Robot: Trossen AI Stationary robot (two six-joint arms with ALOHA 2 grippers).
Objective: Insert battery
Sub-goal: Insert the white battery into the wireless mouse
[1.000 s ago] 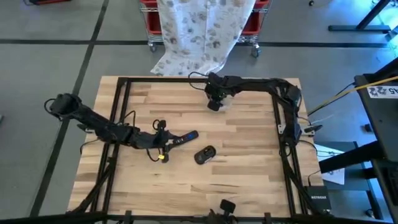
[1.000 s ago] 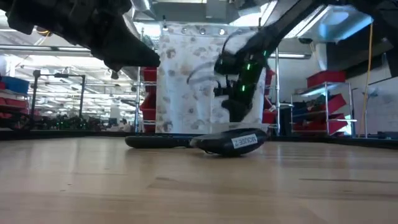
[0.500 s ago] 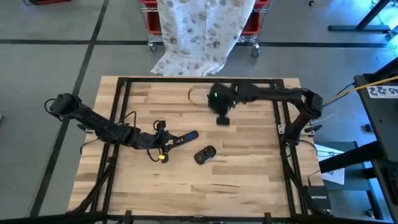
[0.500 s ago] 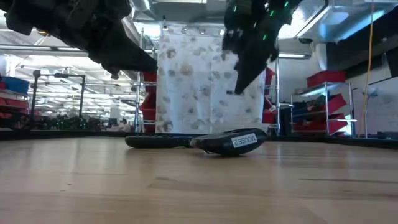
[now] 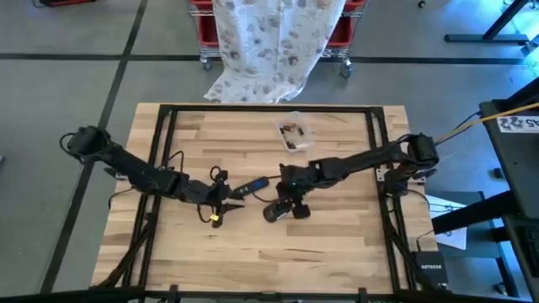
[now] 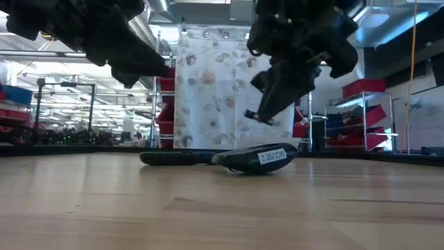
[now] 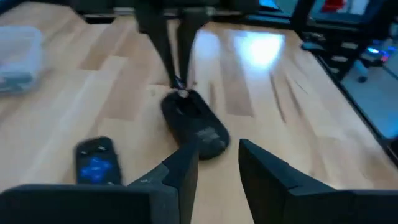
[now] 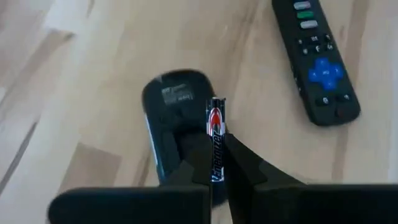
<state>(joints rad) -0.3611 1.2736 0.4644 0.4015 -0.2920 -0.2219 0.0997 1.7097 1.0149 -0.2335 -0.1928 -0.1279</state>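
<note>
A black computer mouse (image 5: 276, 210) lies on the wooden table with its labelled underside up, also seen in the low view (image 6: 258, 158). A black remote (image 5: 250, 186) lies just to its left. My right gripper (image 8: 216, 140) hovers over the mouse (image 8: 177, 118), shut on a black, red and silver battery (image 8: 216, 124). My left gripper (image 7: 214, 168) stands open at the left of the remote (image 7: 96, 163), pointing toward the mouse (image 7: 196, 127), with nothing between its fingers. My right gripper pinches the battery between its two fingertips (image 8: 200, 146). The battery lies across the fingertips, and its ends stick out on either side of them. The fingers slant down from the table's right and far side. The battery hangs clear above the mouse, touching nothing else.
A clear plastic container (image 5: 293, 133) holding small dark items stands at the table's far middle, also visible in the left wrist view (image 7: 18, 50). A black frame (image 5: 168, 114) runs around the table. Bare wood lies to the near side of the mouse.
My right gripper has left the clear container at the far side, risen, then swung toward the near edge and come down over the mouse, carrying the battery. The container, covered by the gripper before, now shows.
</note>
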